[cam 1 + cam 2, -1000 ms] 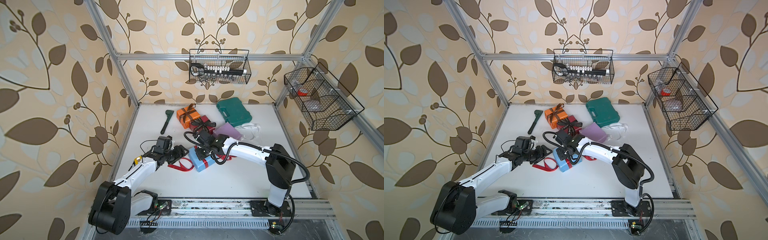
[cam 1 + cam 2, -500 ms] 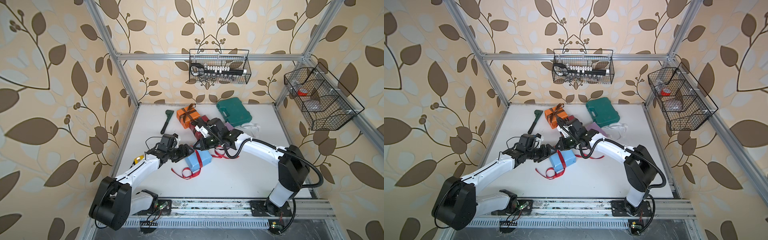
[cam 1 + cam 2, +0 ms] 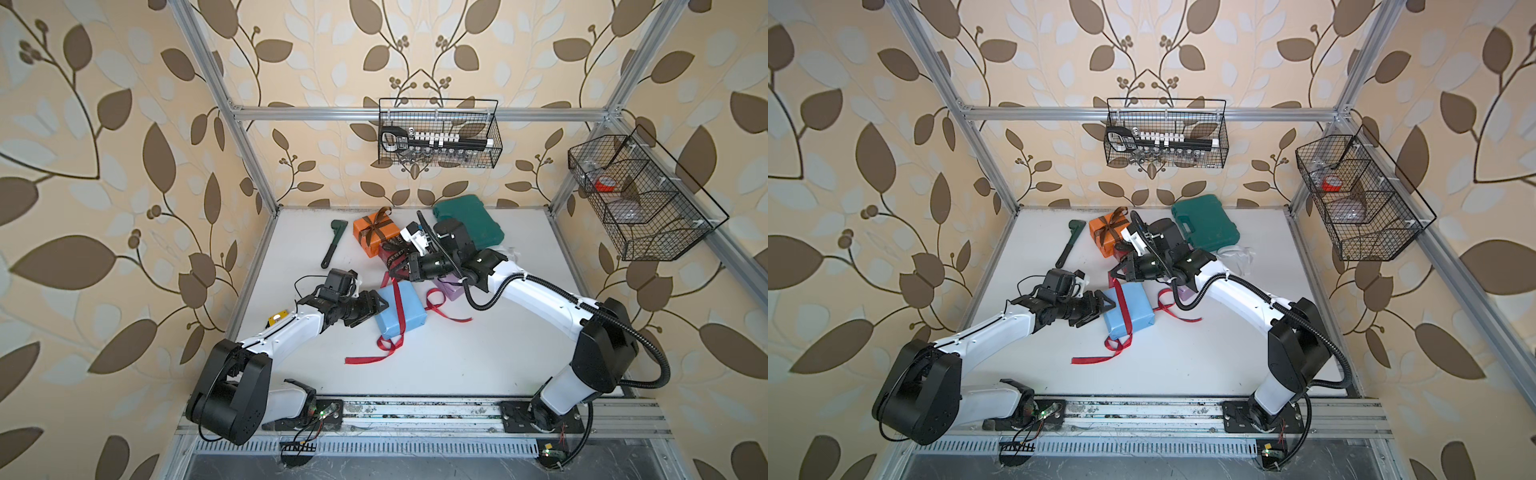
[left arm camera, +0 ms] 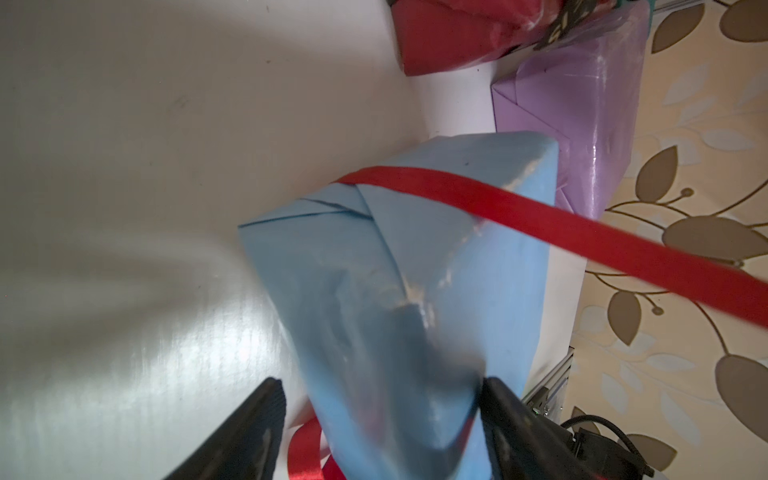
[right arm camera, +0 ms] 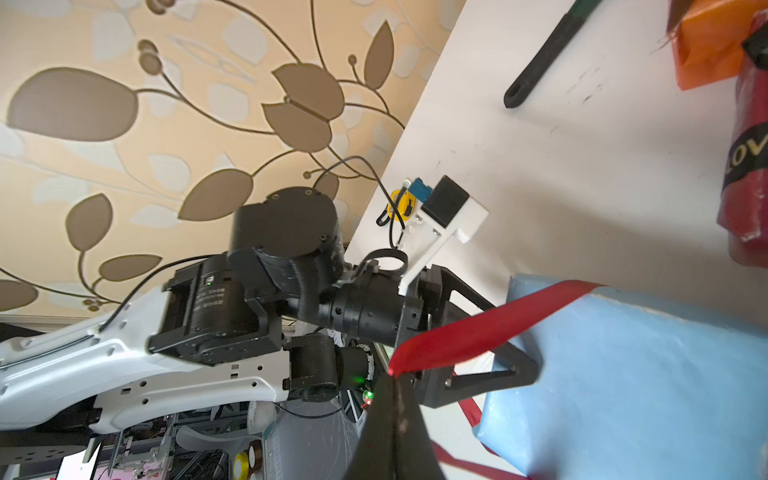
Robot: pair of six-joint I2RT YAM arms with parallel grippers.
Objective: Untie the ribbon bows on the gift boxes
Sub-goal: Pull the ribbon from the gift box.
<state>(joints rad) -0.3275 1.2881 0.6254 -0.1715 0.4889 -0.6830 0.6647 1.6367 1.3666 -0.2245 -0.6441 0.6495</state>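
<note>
My left gripper (image 4: 381, 401): jaws wide, straddling light blue paper-wrapped box (image 4: 374, 249). My right gripper (image 5: 392, 376): jaws closed, pinching red satin ribbon (image 5: 478, 328).

light blue box (image 4: 353, 257): glossy paper | red ribbon (image 4: 582, 235): satin cloth | tabletop (image 4: 124, 208): smooth white

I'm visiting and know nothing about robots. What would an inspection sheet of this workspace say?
Surface: white tabletop, faint scuffs.
Job's things: red ribbon undone, draped over light blue box; brown bow on orange box tied; dark red box, lilac box behind.
Clutter: green tool case, wrench.
Hands: left hand open around light blue box's end; right hand shut on red ribbon.
Cables: black hose along right arm.
Surroundings: wire baskets, leaf wallpaper.
</note>
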